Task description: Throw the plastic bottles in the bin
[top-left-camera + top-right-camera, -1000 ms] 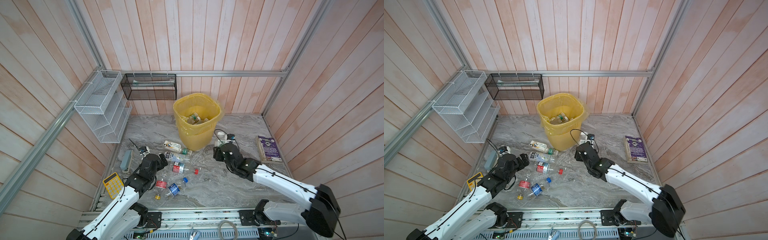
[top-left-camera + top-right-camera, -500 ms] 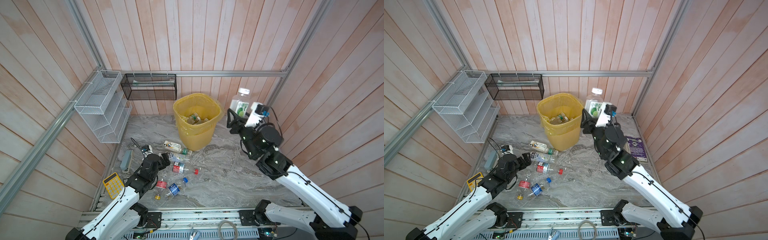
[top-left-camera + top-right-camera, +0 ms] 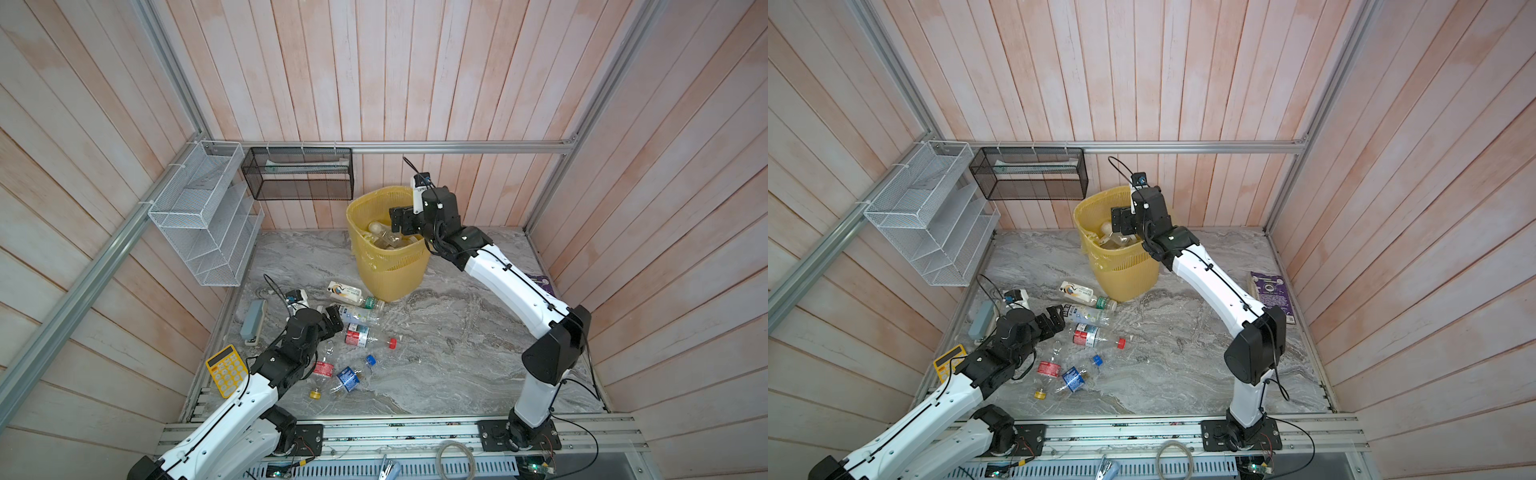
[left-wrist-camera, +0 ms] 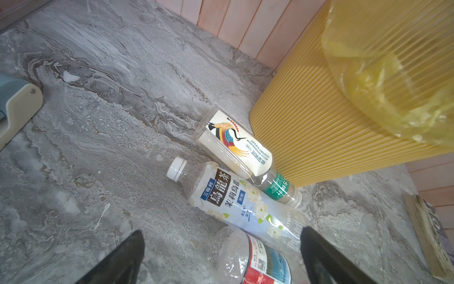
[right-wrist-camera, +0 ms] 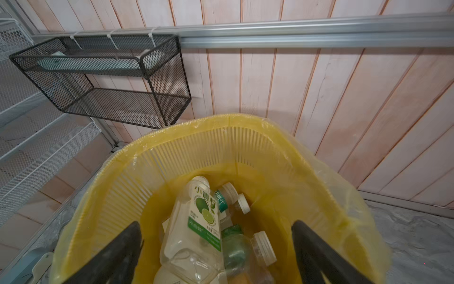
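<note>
A: State of the right hand (image 5: pixel 216 224)?
B: Hung over the bin (image 3: pixel 390 270), black fingers spread wide, nothing between them. Ribbed yellow lattice; crinkled clear liner (image 5: pixel 326 172) folded over the rim.
A: Inside?
B: Clear plastic heaped up. The lime-label bottle (image 5: pixel 196 221) lay on top, white caps beside it.
A: And the left hand (image 4: pixel 221 232)?
B: Low over the grey marbled desk (image 3: pixel 449 340), jaws apart, empty, just above the red-label bottle (image 4: pixel 255 258). The tea bottle (image 4: pixel 233 196) and the crane-label bottle (image 4: pixel 235 145) lay touching at the bin's foot. A crushed blue-label bottle (image 3: pixel 347 376) lay apart.
</note>
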You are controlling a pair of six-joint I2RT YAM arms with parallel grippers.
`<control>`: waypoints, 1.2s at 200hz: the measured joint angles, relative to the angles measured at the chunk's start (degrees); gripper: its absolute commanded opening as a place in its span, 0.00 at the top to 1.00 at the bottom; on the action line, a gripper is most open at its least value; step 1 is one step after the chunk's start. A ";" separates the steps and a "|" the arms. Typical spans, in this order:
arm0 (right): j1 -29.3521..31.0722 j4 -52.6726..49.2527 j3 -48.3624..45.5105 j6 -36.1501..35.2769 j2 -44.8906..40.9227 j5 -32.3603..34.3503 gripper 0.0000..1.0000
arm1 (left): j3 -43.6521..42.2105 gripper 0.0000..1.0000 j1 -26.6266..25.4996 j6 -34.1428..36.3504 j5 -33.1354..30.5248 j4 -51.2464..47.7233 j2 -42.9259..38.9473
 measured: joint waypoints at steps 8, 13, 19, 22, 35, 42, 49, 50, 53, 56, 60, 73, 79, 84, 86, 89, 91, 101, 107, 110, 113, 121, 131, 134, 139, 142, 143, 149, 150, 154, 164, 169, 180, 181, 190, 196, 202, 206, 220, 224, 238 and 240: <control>-0.07 0.09 -0.02 -0.15 -1.90 0.24 0.03 | 0.09 0.00 -0.20 0.00 -0.15 -0.02 -0.07; -0.11 0.42 -0.37 -0.17 -3.21 0.39 0.03 | 0.15 0.00 -0.28 0.00 -0.33 -0.13 -0.07; -0.13 1.03 -1.27 -0.20 -5.01 0.66 0.03 | 0.15 0.00 -0.37 0.00 -0.39 -0.13 -0.07; -0.17 1.36 -1.99 -0.22 -6.23 0.90 0.03 | 0.15 0.00 -0.39 0.00 -0.46 -0.17 -0.07; -0.26 3.56 -6.25 -0.17 -11.30 1.51 0.03 | 0.15 0.00 -0.66 0.02 -0.70 -0.39 -0.07; -0.42 5.03 -9.16 -0.13 -13.94 1.81 0.03 | 0.20 0.00 -0.85 0.09 -0.85 -0.57 -0.04; -0.61 6.16 -11.96 -0.04 -16.22 1.99 0.03 | 0.37 0.00 -1.36 0.20 -1.11 -0.94 0.02; -0.70 6.58 -12.63 0.04 -16.72 2.03 0.03 | 0.39 0.00 -1.49 0.22 -1.16 -1.07 0.04; -0.79 7.21 -13.97 0.11 -17.55 2.10 0.03 | 0.52 0.00 -1.77 0.28 -1.31 -1.20 0.09; -0.94 7.45 -15.15 0.15 -18.34 2.14 0.03 | 0.61 0.00 -2.10 0.39 -1.33 -1.22 0.17; -1.14 8.33 -17.11 0.39 -19.41 2.19 0.03 | 0.81 0.00 -2.71 0.50 -1.57 -1.36 0.37; -2.08 9.97 -23.56 1.16 -22.05 2.21 0.02 | 1.64 0.00 -5.22 1.42 -2.03 -1.46 1.49; -2.64 10.58 -26.75 1.68 -23.06 2.16 0.03 | 2.10 0.00 -6.58 1.97 -2.34 -1.51 2.27; -3.15 10.80 -29.66 2.14 -23.85 2.12 0.02 | 2.58 0.00 -7.87 2.54 -2.47 -1.49 3.19; -3.34 10.99 -30.75 2.38 -24.09 2.12 0.02 | 2.71 0.00 -8.22 2.69 -2.58 -1.55 3.43; -3.61 10.97 -32.24 2.71 -24.44 2.03 0.03 | 3.10 0.00 -9.05 3.13 -2.75 -1.53 4.09; -3.91 11.15 -33.42 2.95 -24.79 2.05 0.03 | 3.34 0.00 -9.57 3.48 -2.75 -1.62 4.57; -5.01 11.13 -38.77 4.11 -26.16 1.73 0.02 | 4.61 0.00 -11.87 5.09 -3.15 -1.95 6.88; -5.92 10.95 -42.10 4.85 -27.21 1.57 0.02 | 5.35 0.00 -13.20 6.25 -3.56 -2.21 8.26; -6.38 10.82 -43.52 5.16 -27.82 1.62 0.02 | 5.79 0.00 -13.99 6.99 -3.74 -2.40 9.18; -6.82 10.82 -44.96 5.55 -28.35 1.42 0.02 | 6.16 0.00 -14.64 7.54 -4.02 -2.73 9.81; -8.11 10.38 -48.57 6.43 -30.21 1.25 0.02 | 7.17 0.00 -16.33 9.16 -4.44 -3.67 11.67; -9.75 10.05 -51.93 7.45 -32.74 1.18 0.02 | 8.46 0.00 -18.25 11.08 -4.87 -5.31 13.75; -10.21 9.97 -52.74 7.69 -33.46 1.09 0.02 | 8.81 0.00 -18.71 11.50 -5.01 -5.86 14.19; -10.97 9.79 -53.90 8.09 -34.82 1.03 0.02 | 9.35 0.00 -19.56 12.28 -5.09 -6.80 14.88; -11.43 9.62 -54.60 8.33 -35.76 1.03 0.02 | 9.68 0.00 -20.13 12.76 -5.18 -7.43 15.26; -11.54 9.60 -54.73 8.37 -35.98 1.03 0.02 | 9.75 0.00 -20.26 12.85 -5.20 -7.56 15.32; -12.28 9.55 -55.69 8.96 -37.53 1.01 0.02 | 10.27 0.00 -21.29 13.62 -5.25 -8.70 15.72; -12.44 9.51 -55.91 9.03 -37.94 1.01 0.02 | 10.36 0.00 -21.55 13.75 -5.25 -8.96 15.78; -12.74 9.51 -56.39 9.22 -38.84 1.01 0.02 | 10.60 0.00 -22.14 14.08 -5.29 -9.57 15.89; -13.90 9.57 -57.53 9.79 -41.16 0.83 0.02 | 11.17 0.01 -24.02 14.58 -4.87 -11.58 16.11; -14.34 9.62 -58.01 10.05 -42.03 0.79 0.02 | 11.43 0.02 -25.16 14.56 -4.68 -12.66 16.17; -15.47 9.75 -59.21 10.67 -43.69 0.74 0.02 | 11.78 0.03 -27.23 14.36 -3.43 -14.67 16.50; -15.54 9.75 -59.28 10.71 -43.78 0.74 0.02 | 11.78 0.03 -27.34 14.34 -3.39 -14.80 16.52; -16.35 9.68 -60.13 11.13 -44.52 0.74 0.02 | 11.87 0.03 -28.89 13.60 -2.27 -16.46 16.92; -16.68 9.57 -60.43 11.37 -44.68 0.68 0.02 | 12.02 0.03 -29.73 12.85 -1.70 -17.90 17.33; -16.90 9.60 -60.72 11.74 -44.65 0.52 0.02 | 12.26 0.04 -30.29 12.09 -1.07 -19.32 17.81; -16.96 9.60 -60.83 11.78 -44.63 0.35 0.02 | 12.46 0.04 -30.60 11.41 -0.66 -20.33 18.25; -17.09 9.57 -61.07 12.15 -44.30 -0.33 0.02 | 13.49 0.04 -31.39 9.11 0.83 -23.67 19.82; -17.09 9.60 -61.07 12.20 -44.15 -0.52 0.02 | 13.75 0.04 -31.58 8.46 1.14 -24.44 20.20; -17.11 9.64 -61.07 12.48 -43.65 -1.40 0.02 | 14.29 0.04 -32.74 6.25 2.40 -26.62 21.07; -17.11 9.64 -61.07 12.52 -43.60 -1.55 0.02 | 14.32 0.04 -32.94 5.90 2.56 -26.88 21.14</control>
